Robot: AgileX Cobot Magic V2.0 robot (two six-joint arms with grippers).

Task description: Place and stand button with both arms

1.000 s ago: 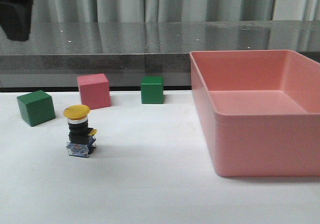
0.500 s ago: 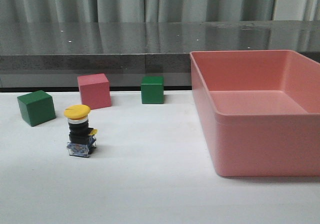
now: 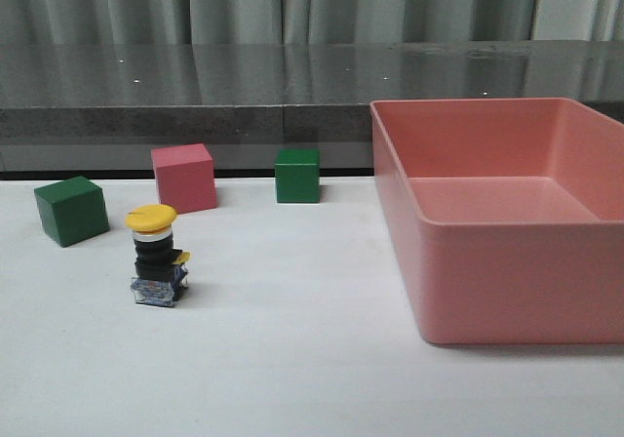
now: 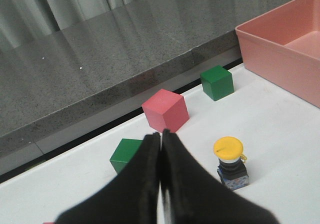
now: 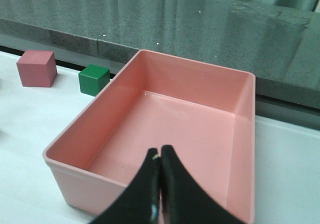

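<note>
The button point(image 3: 156, 258) stands upright on the white table, yellow cap on top, blue-and-clear base down, left of centre. It also shows in the left wrist view point(image 4: 231, 162). My left gripper point(image 4: 161, 134) is shut and empty, held above the table, apart from the button. My right gripper point(image 5: 160, 150) is shut and empty, in front of the pink bin point(image 5: 150, 74). Neither arm shows in the front view.
A pink cube point(image 3: 183, 177) and two green cubes point(image 3: 70, 210) point(image 3: 296, 175) stand behind the button. The big pink bin point(image 3: 507, 300) fills the right side of the table. A grey stone ledge point(image 3: 195, 115) runs along the back.
A dark arm part at the front view's top left corner earlier has gone out of view. The button and cubes have not moved.
</note>
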